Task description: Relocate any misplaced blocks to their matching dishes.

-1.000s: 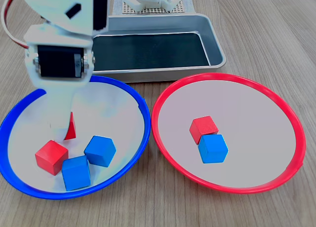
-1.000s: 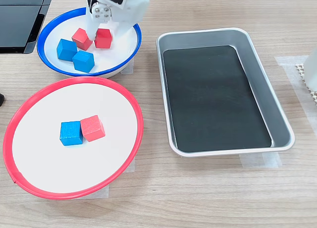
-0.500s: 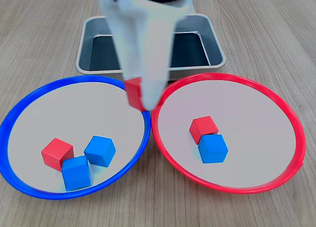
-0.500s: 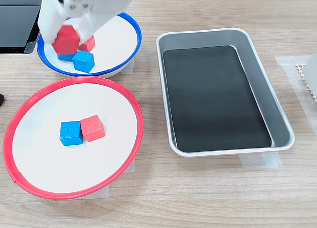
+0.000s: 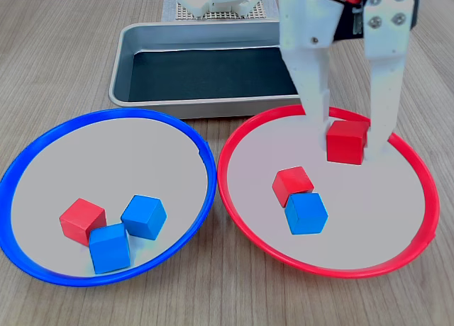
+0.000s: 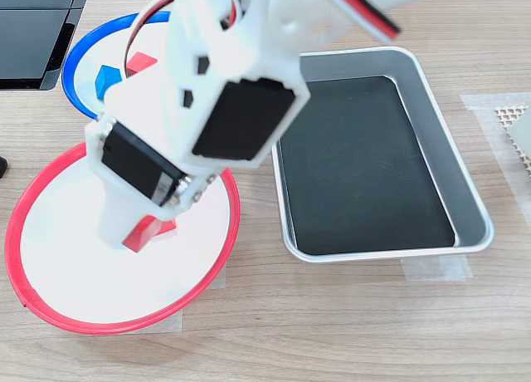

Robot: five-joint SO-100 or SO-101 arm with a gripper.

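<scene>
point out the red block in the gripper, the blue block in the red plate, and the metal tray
held red block (image 5: pixel 347 142), first exterior view, front face
blue block (image 5: pixel 306 213), first exterior view, top face
metal tray (image 6: pixel 478 224), second exterior view, right rim

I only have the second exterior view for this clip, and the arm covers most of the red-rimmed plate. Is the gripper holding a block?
Observer: Yes. In the first exterior view the gripper is shut on a held red block at the far side of the red-rimmed plate.
Operator: What else is on that plate?
Observer: A loose red block and a lone blue block, touching, near the centre.
Operator: And the blue-rimmed plate?
Observer: The blue-rimmed plate holds a misplaced red block beside a near blue block and a far blue block, all clustered together.
</scene>
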